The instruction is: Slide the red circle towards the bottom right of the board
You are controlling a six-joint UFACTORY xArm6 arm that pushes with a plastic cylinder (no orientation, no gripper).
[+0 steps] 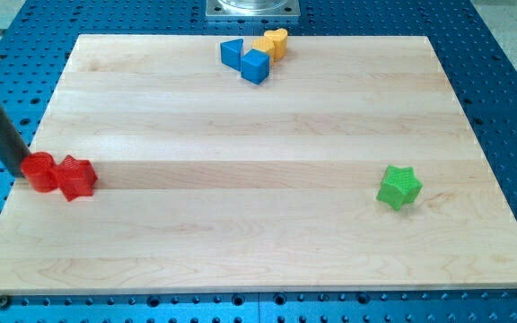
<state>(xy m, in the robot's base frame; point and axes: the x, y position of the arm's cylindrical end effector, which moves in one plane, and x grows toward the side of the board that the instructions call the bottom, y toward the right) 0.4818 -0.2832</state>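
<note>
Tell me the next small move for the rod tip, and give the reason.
Probably a short push toward the view's right and slightly down. My tip sits at the left edge of the red circle, which touches the red star on its right, so the star would likely be shoved along; angling downward may slip the circle past it.

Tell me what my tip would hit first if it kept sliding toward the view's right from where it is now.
My tip sits at the red circle, on its left edge, so that comes first, with the red star directly behind it. Contact looks made, though depth is uncertain.
</note>
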